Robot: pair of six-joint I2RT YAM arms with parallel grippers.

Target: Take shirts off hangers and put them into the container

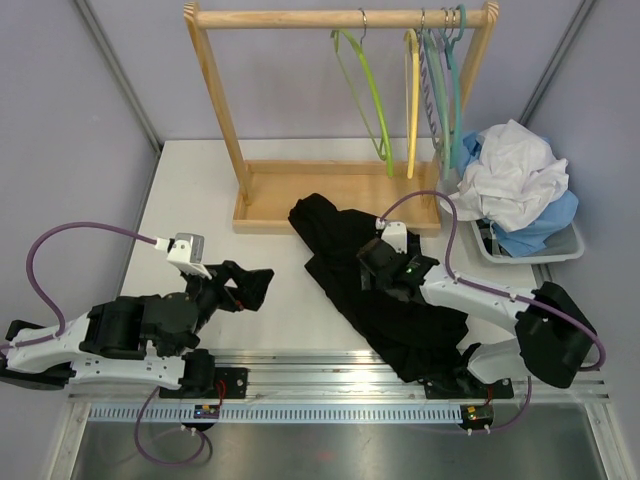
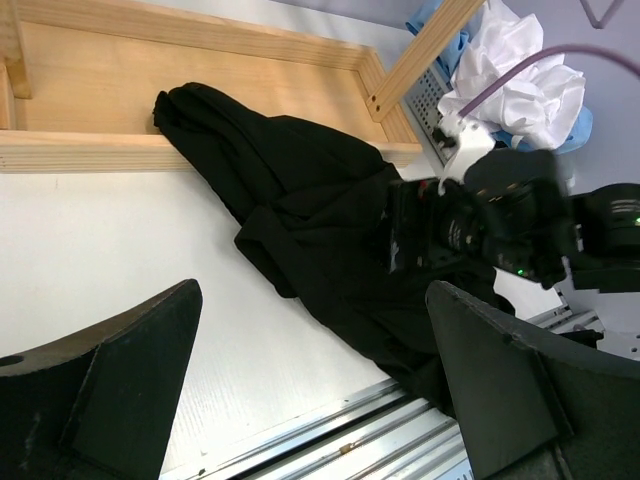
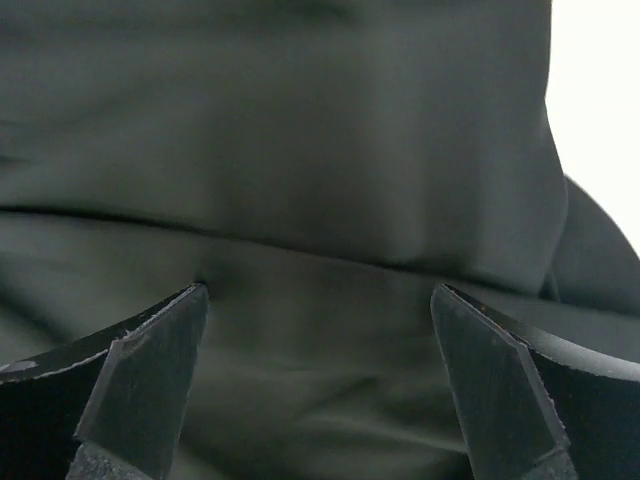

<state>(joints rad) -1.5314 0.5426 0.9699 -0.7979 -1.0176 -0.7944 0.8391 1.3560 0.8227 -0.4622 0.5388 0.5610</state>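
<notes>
The black shirt [image 1: 335, 245] lies crumpled on the table, running from the wooden rack's base to the near rail. My right gripper [image 1: 372, 262] is down on its middle. In the right wrist view its fingers stand wide apart over dark cloth [image 3: 300, 150], so the right gripper [image 3: 320, 380] is open. The left gripper [image 1: 245, 285] hovers open left of the shirt, with nothing between its fingers; the left wrist view shows the left gripper [image 2: 315, 390] facing the black shirt [image 2: 290, 190]. The white shirt [image 1: 515, 170] is piled in the container [image 1: 530, 255]. Empty hangers, among them lime green [image 1: 365, 90], yellow [image 1: 412, 100] and teal [image 1: 455, 100], hang on the rail.
The wooden rack [image 1: 225, 110] stands at the back with its base tray [image 1: 300, 190] under the hangers. A light blue garment [image 1: 550, 225] lies under the white shirt in the container. A metal rail [image 1: 330, 365] runs along the near edge.
</notes>
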